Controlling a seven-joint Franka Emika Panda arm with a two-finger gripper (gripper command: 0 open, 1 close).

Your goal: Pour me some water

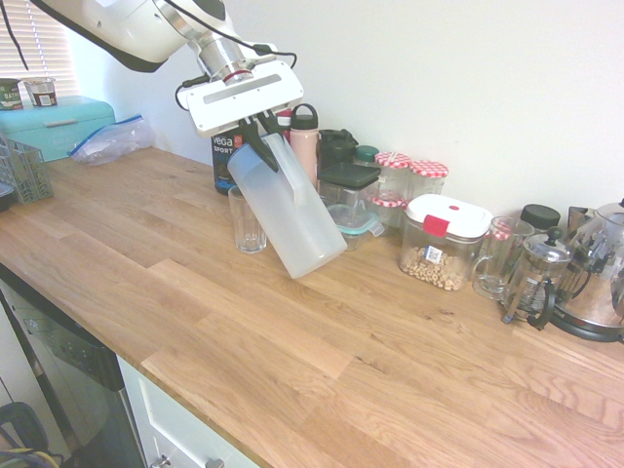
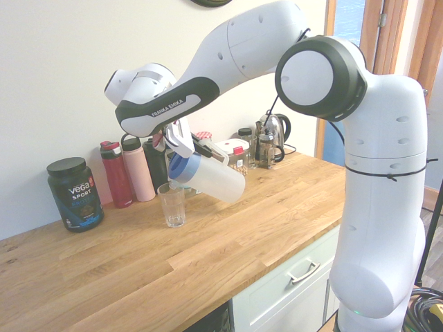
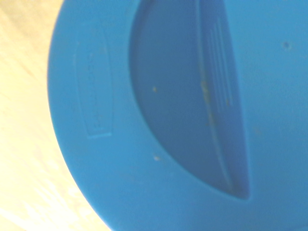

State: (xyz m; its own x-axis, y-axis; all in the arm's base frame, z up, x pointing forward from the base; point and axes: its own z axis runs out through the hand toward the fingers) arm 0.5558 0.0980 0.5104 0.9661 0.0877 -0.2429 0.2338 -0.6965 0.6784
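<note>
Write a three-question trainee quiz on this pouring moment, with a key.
1. True or false: the pitcher stands upright on the counter.
2. What does the pincer grip? A) glass B) pitcher handle C) red bottle
3. Which end of the pitcher is nearest the glass?

Key:
1. False; it hangs tilted in the air.
2. B
3. The blue-lidded end, just above the glass rim.

You are looking at a kitchen with a plain white wall [image 1: 487,88] behind a long wooden countertop [image 1: 322,361]. White cabinet fronts [image 2: 291,283] sit below it; blinds [image 1: 34,44] cover a bright window, and a wooden door frame [image 2: 419,41] stands to one side.
</note>
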